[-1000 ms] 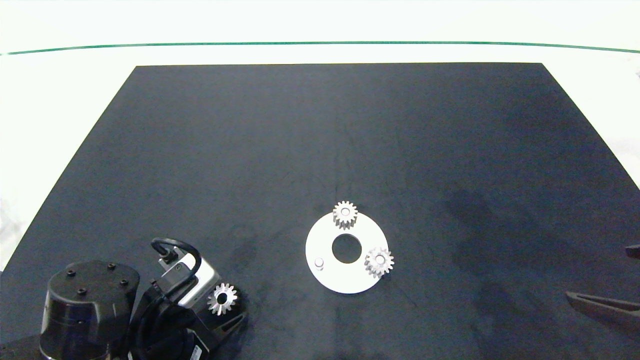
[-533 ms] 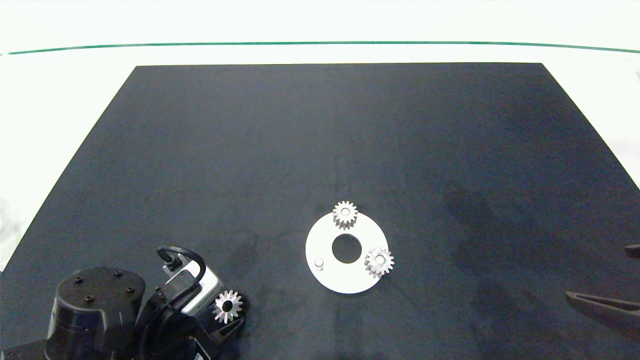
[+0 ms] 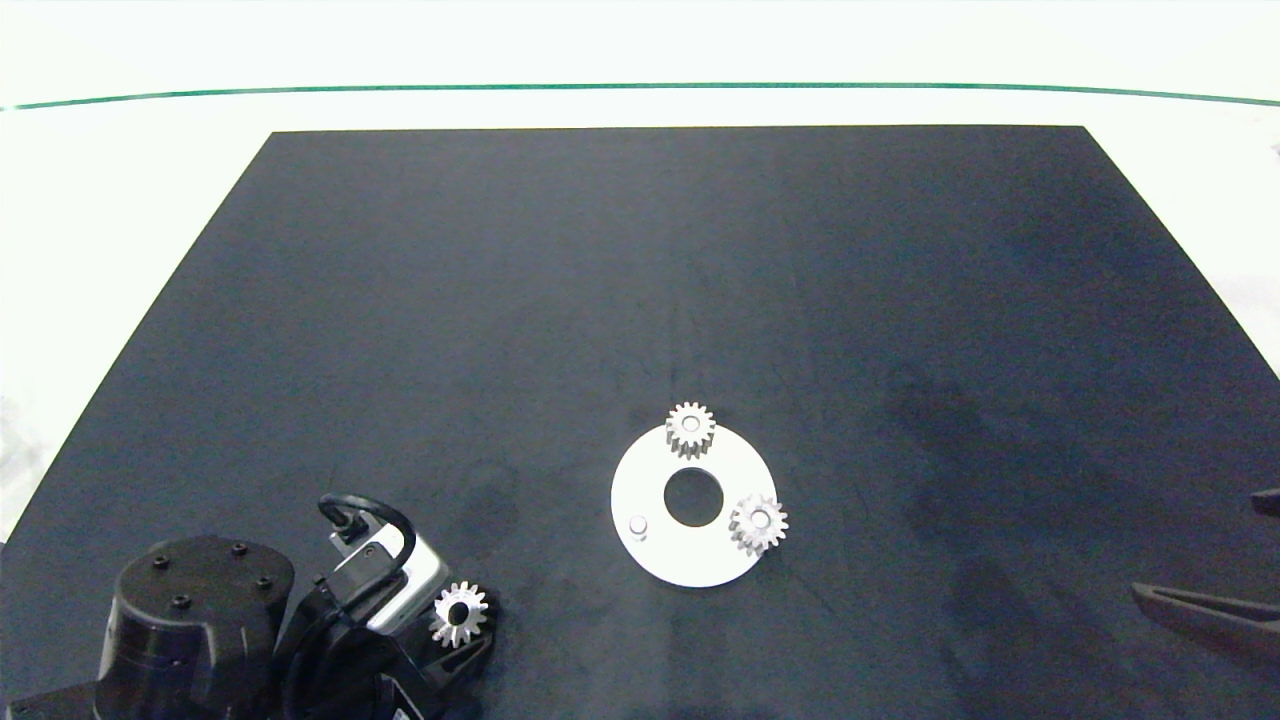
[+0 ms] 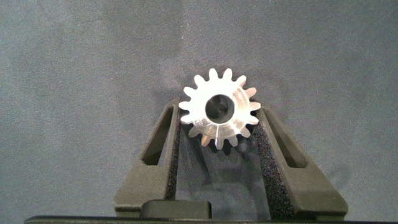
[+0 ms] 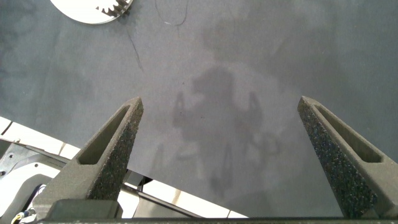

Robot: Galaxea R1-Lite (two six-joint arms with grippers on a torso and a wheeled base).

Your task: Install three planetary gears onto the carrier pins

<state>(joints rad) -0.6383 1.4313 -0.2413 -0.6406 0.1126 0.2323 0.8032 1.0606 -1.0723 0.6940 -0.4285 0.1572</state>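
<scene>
Dark mat (image 3: 640, 280); left tool (image 4: 219, 124) w/ gear (image 4: 219, 111), fingertips hidden.

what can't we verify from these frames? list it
- Seating of the two gears on the white disc: head view is too small to tell whether the far gear and the right-hand gear are fully down on their pins.
- Right gripper: mostly cut off by the head view's right edge.
- Third gear: the left gripper fingers flank it, but contact is unclear, and whether it is lifted off the mat.
</scene>
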